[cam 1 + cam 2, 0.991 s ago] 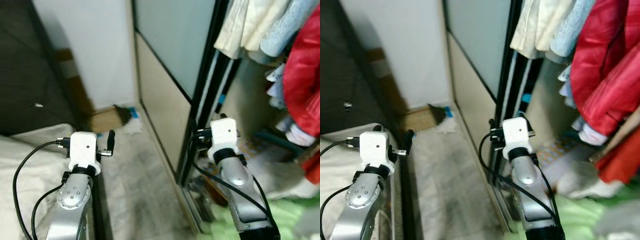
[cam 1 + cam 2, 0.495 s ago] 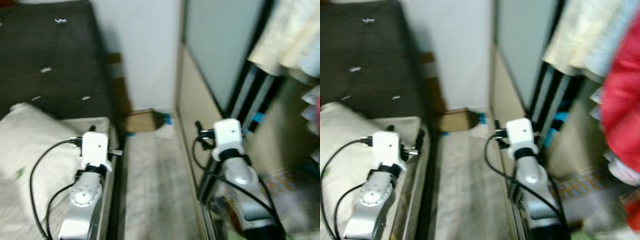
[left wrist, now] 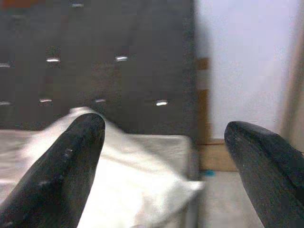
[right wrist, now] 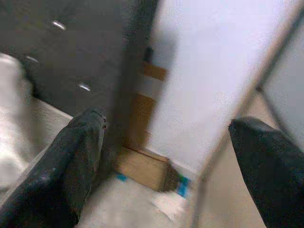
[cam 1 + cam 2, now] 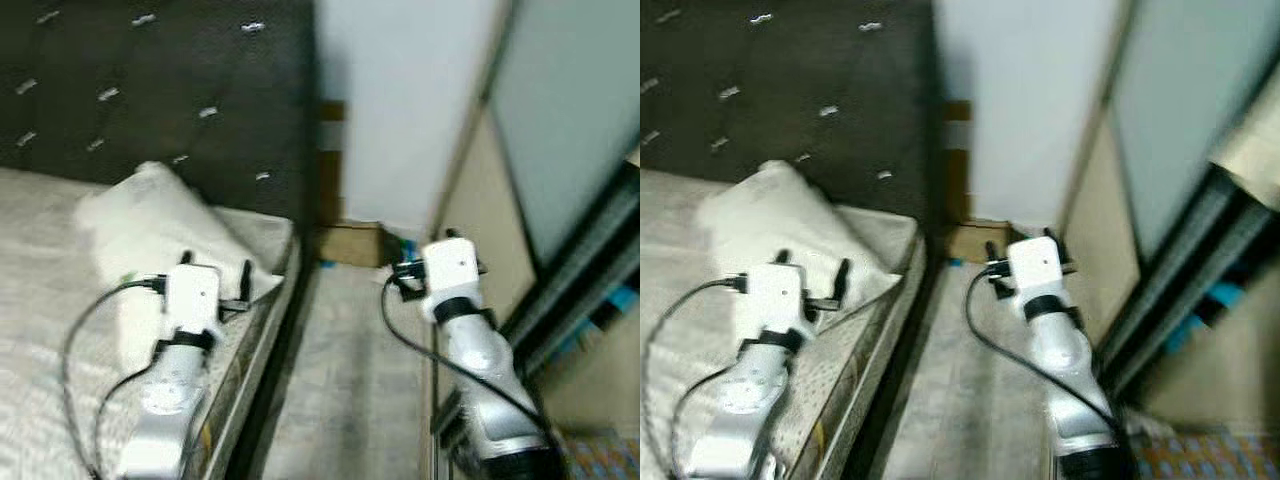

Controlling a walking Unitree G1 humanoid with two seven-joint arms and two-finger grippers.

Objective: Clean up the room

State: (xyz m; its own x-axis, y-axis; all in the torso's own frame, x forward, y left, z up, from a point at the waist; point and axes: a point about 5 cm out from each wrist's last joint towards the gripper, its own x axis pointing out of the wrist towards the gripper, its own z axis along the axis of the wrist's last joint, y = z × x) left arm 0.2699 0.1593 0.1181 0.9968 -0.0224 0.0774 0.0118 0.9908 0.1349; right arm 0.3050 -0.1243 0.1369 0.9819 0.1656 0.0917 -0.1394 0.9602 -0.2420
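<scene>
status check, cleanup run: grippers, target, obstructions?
Left gripper open, empty, over bed. Right gripper open, empty, above floor strip. Cardboard box by wall.

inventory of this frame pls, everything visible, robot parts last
pillow: 1, white, on the bed against the headboard
bed: 1, pale cover, on the robot's left
headboard: 1, dark, tufted with shiny buttons, behind the pillow
cardboard box: 1, brown, on the floor at the foot of the wall, beside the headboard
white scrap: 1, on the floor beside the box; too blurred to identify
wardrobe sliding door: 1, grey-green panel in a dark frame, on the robot's right
wall: white, between headboard and wardrobe
floor: pale strip between bed and wardrobe
left gripper: 1, black fingers open, raised over the bed's edge, holding nothing
right gripper: 1, black fingers open, raised over the floor strip, holding nothing
</scene>
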